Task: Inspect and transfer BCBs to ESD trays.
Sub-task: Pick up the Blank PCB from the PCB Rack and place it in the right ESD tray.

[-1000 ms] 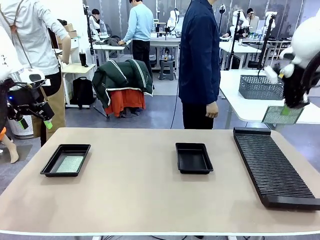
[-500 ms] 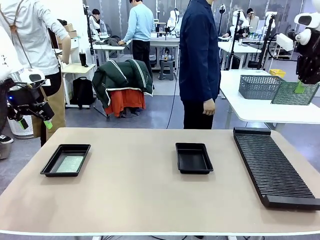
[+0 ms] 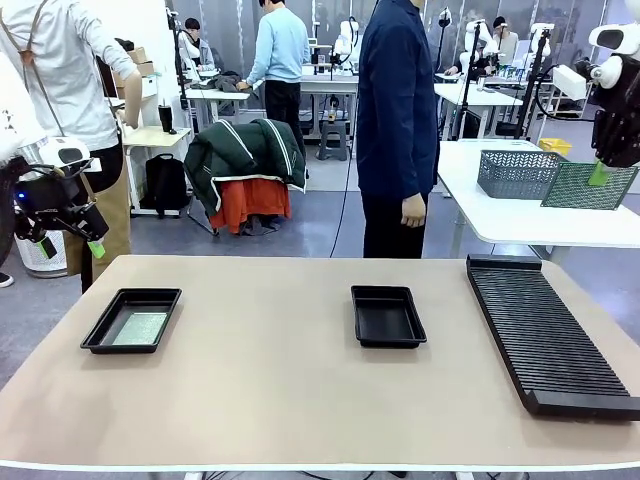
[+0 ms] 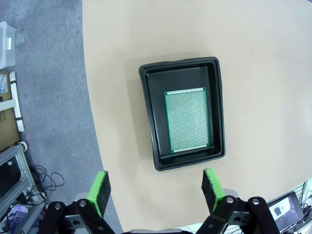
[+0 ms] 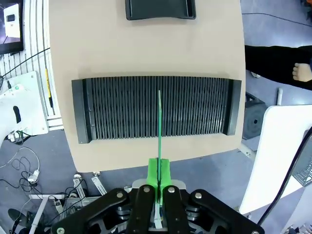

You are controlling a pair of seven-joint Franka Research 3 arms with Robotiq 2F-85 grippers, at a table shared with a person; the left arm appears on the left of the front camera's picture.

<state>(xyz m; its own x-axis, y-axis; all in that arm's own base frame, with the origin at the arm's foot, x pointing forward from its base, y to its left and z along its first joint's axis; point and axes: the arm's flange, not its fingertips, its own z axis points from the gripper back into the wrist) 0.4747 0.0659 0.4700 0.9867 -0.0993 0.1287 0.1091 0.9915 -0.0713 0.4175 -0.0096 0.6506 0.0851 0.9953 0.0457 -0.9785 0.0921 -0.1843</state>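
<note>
My right gripper [image 3: 601,171] hangs high at the far right, shut on a green BCB [image 3: 585,188]. The right wrist view shows that BCB [image 5: 159,124] edge-on in the shut gripper [image 5: 158,181], well above the slotted rack [image 5: 158,109]. My left gripper [image 3: 72,248] is open beyond the table's left edge, holding nothing. Its pads [image 4: 100,191] stand wide apart in the left wrist view, above the left ESD tray [image 4: 152,117]. Another BCB [image 4: 186,121] lies flat inside it. In the front view this tray [image 3: 96,333] is at the left, and an empty ESD tray [image 3: 388,318] sits mid-table.
A long black ribbed rack [image 3: 545,335] lies along the table's right side. A person in a dark blue jacket [image 3: 398,110] stands at the far edge, hand [image 3: 413,210] hanging down. A wire basket [image 3: 520,173] sits on the table behind.
A second ago my right gripper was lower with the board; it has risen and tilted the board. In the last half second it barely moved. The left arm is still.
</note>
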